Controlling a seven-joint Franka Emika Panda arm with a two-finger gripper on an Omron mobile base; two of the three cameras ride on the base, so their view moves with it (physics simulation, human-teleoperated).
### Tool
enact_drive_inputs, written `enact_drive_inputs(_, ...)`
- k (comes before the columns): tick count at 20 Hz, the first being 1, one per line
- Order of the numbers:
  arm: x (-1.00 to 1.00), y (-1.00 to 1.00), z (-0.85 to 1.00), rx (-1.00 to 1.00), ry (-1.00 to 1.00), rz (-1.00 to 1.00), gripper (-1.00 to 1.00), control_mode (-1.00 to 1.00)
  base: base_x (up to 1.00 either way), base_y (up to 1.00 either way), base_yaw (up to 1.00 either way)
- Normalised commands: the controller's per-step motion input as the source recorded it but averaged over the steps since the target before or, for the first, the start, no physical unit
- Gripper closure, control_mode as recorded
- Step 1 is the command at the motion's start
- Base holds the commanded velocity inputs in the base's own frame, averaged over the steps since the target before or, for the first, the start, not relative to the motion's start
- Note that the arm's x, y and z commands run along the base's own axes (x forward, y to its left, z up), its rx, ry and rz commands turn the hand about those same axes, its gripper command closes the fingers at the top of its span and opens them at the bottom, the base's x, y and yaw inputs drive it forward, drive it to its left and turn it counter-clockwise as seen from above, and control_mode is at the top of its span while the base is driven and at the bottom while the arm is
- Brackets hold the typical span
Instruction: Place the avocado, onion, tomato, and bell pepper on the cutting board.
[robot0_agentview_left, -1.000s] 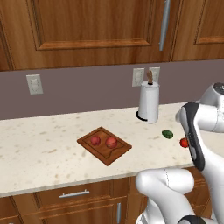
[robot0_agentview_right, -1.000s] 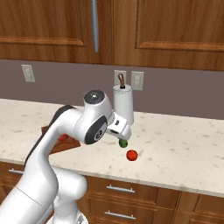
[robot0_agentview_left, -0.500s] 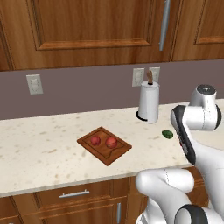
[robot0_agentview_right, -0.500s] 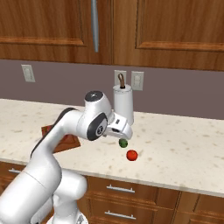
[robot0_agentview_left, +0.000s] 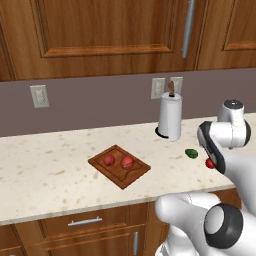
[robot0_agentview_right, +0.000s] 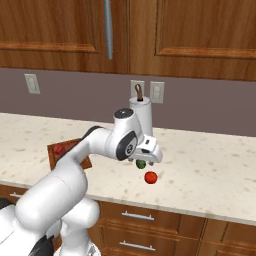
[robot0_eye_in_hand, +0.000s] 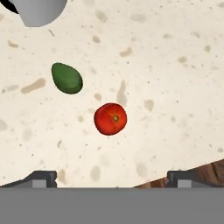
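Note:
The tomato (robot0_eye_in_hand: 110, 118), a glossy orange-red ball, lies on the speckled counter just ahead of my gripper (robot0_eye_in_hand: 111, 177). The gripper hovers above it, open and empty, fingertips (robot0_eye_in_hand: 41, 178) wide apart. The dark green avocado (robot0_eye_in_hand: 67, 78) lies a little beyond and to one side. From the base, the avocado (robot0_agentview_right: 141, 163) and tomato (robot0_agentview_right: 150, 177) sit just under my hand. The cutting board (robot0_agentview_left: 134, 176) lies further left and carries the dark crimson bell pepper (robot0_agentview_left: 109, 160) and the larger pinkish-red onion (robot0_agentview_left: 127, 162).
A white paper towel roll (robot0_agentview_left: 170, 117) stands upright on its holder near the back wall, just behind the avocado. The counter's front edge (robot0_eye_in_hand: 205, 164) runs close to the tomato. Wall outlets and wooden cabinets line the back.
My arm has swung a little, bringing the hand over the tomato and avocado. The jaws stay open. No vegetable has moved.

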Motion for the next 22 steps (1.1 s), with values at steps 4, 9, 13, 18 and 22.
enact_drive_inputs(4, 0.37, -0.32, -0.22, 0.0, 0.0, 0.06, -1.0, -1.0, 0.0, 0.0, 0.0)
enact_drive_inputs(9, 0.44, -0.19, -0.18, 0.03, 0.0, 0.05, -1.0, -1.0, 0.0, 0.0, 0.0)
enact_drive_inputs(13, 0.06, -0.02, -0.2, 0.11, 0.0, 0.03, -1.0, -1.0, 0.0, 0.0, 0.0)
enact_drive_inputs(18, 0.0, -0.01, -0.29, 0.09, 0.01, 0.01, -1.0, -1.0, 0.0, 0.0, 0.0)
enact_drive_inputs(22, 0.0, 0.0, -0.35, 0.04, 0.03, 0.0, -1.0, -1.0, 0.0, 0.0, 0.0)
